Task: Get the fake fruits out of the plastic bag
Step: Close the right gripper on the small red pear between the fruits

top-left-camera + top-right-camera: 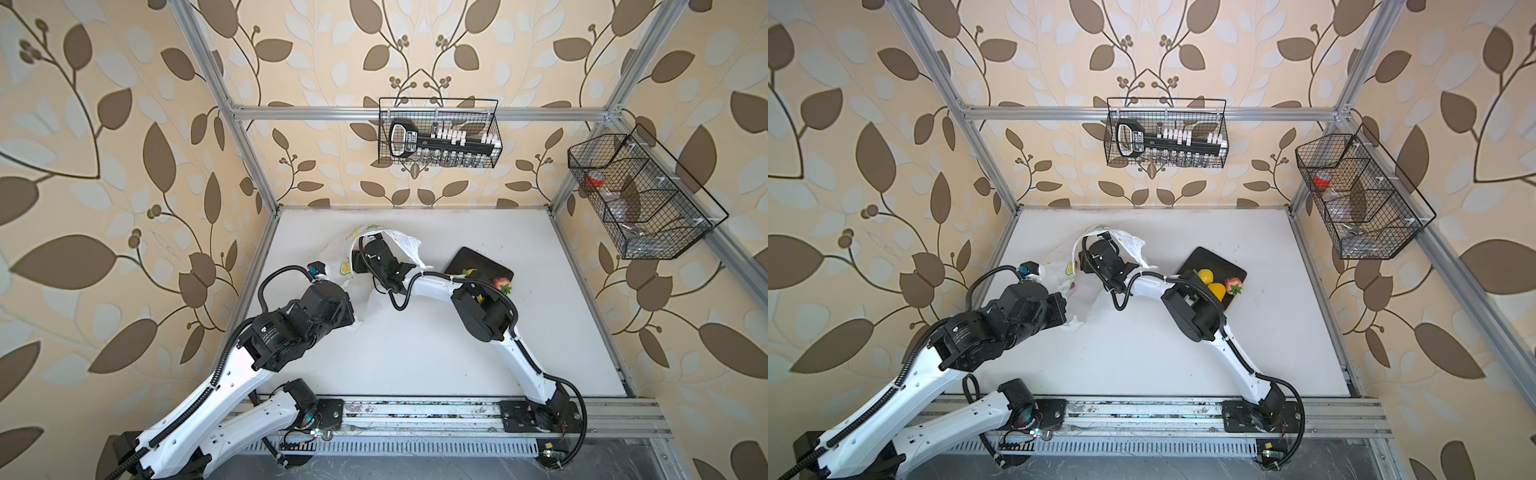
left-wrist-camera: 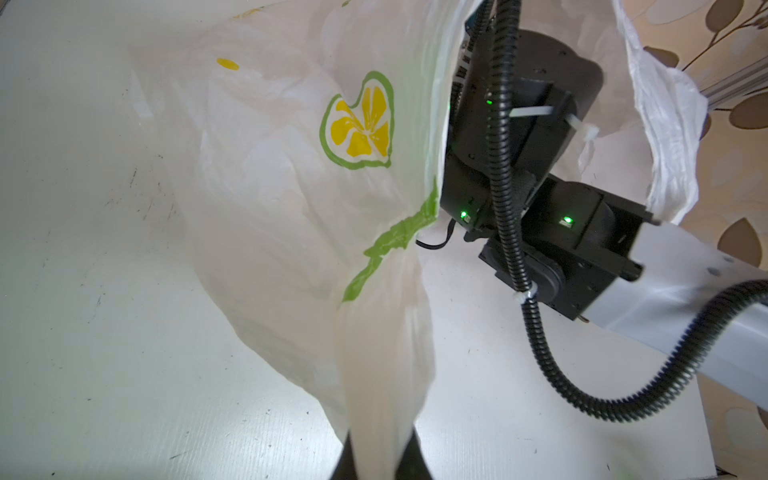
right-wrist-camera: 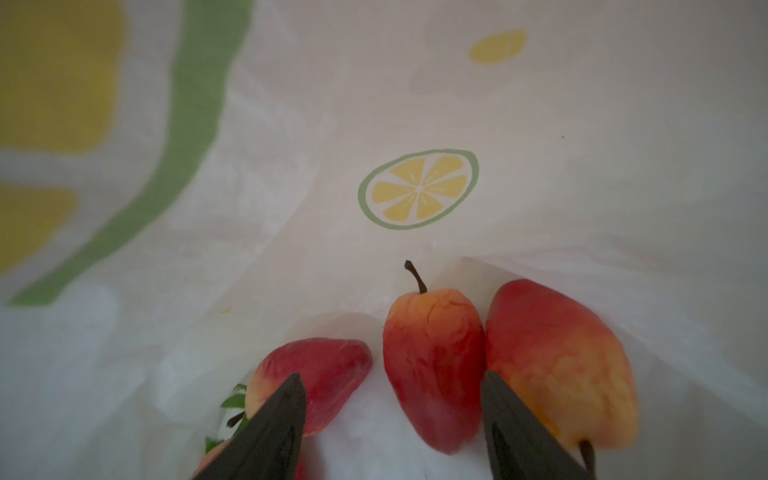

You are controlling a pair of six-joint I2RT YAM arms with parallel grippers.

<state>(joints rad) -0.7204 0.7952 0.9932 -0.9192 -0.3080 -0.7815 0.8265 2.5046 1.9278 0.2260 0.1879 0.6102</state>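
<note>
partly done, i would say. in a top view three fake fruits sit on the dark tray, right of centre on the white table, well apart from the plastic bag, which lies crumpled just left of the frame's centre with its mouth lifted. the left gripper, at the bottom edge of its wrist view, is clamped tight on a gathered fold of the bag and holds that side up. the right arm reaches into the mouth. in its wrist view the right gripper has its jaws spread wide and grips nothing, with a red-orange pear-shaped fruit lying between them at lower centre. a redder fruit lies to its left and a larger fruit touches its right side. so at least three are left inside, and the next job looks to be closing on the middle one.
</note>
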